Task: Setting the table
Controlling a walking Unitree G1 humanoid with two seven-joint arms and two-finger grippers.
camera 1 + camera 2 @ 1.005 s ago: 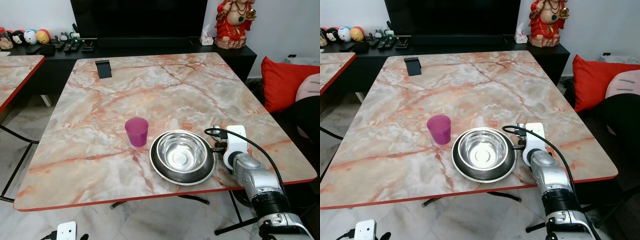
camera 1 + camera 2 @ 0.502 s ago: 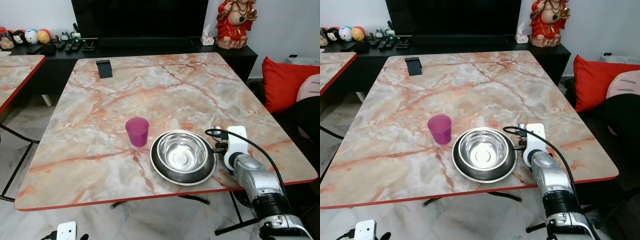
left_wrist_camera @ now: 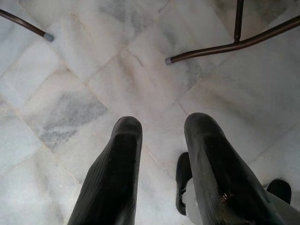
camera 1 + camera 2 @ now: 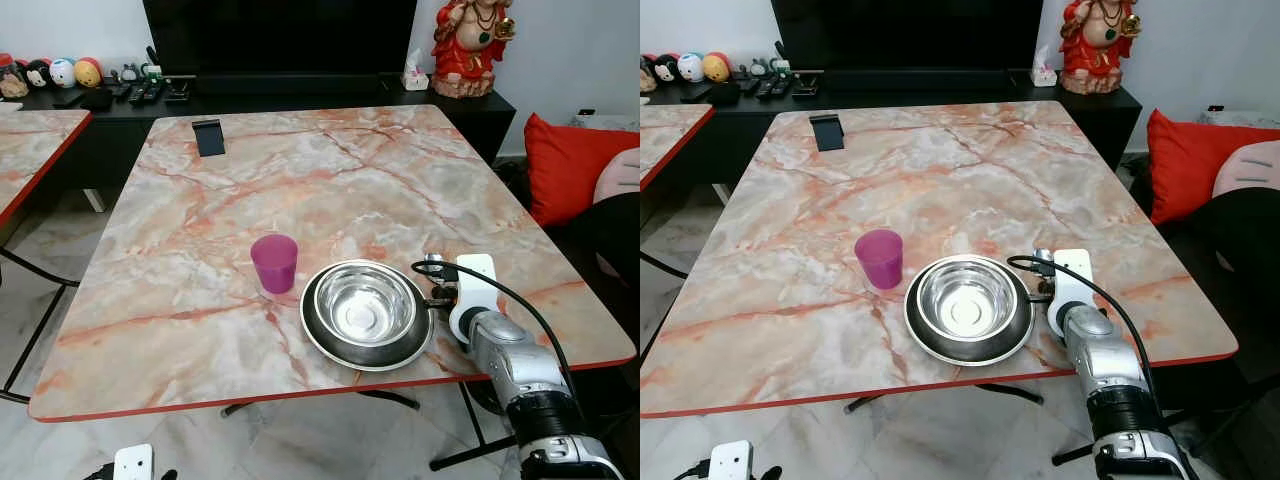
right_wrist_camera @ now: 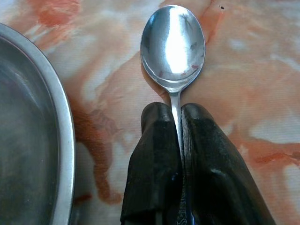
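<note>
The marble desk (image 4: 200, 220) carries a steel plate (image 4: 366, 352) near its front edge, with a steel bowl (image 4: 364, 303) in it and a pink cup (image 4: 274, 263) just beside. Right of the plate, the right tool (image 5: 177, 123) is clenched on a spoon (image 5: 172, 44), its handle running between the fingers, its head pointing away from the wrist, low over the desk. The left tool (image 3: 159, 140) hangs released above the floor.

Marble table (image 4: 330, 190): cup (image 4: 274, 263), plate (image 4: 366, 317), phone (image 4: 208, 137).

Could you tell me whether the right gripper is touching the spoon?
Touching. The right wrist view shows the right gripper with both fingers pressed against the spoon handle, no gap on either side.
</note>
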